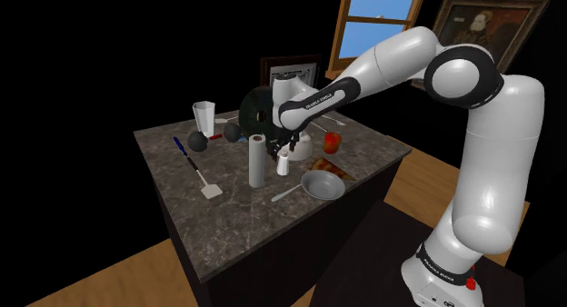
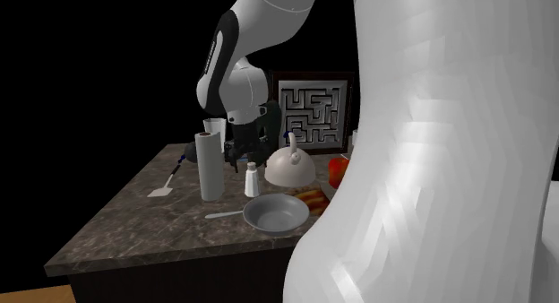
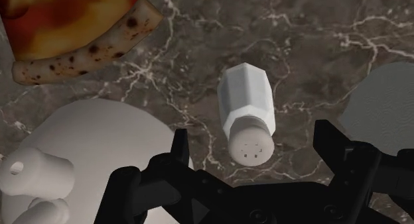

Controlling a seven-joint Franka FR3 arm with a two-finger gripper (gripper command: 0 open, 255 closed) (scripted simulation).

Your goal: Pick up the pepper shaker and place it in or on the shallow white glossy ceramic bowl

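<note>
On the shoulder view's left, the dark marbled table [image 1: 236, 232] carries a white cup [image 1: 203, 113] and a blue-handled white spatula [image 1: 207, 183]. Toward the middle, an upright paper towel roll [image 1: 257, 160] stands just beside the white pepper shaker [image 1: 283, 164], which is upright on the table. The end effector [image 1: 286, 151] hangs directly above the shaker and is spread wide. In the wrist view its fingers [image 3: 179, 153] stand on either side of the shaker's cap without touching it. To the right of the shaker, near but apart from it, lies the shallow grey bowl [image 1: 323, 184]. A pizza slice [image 1: 329, 169] lies just beside the bowl, and a red fruit [image 1: 333, 143] sits farther back.
</note>
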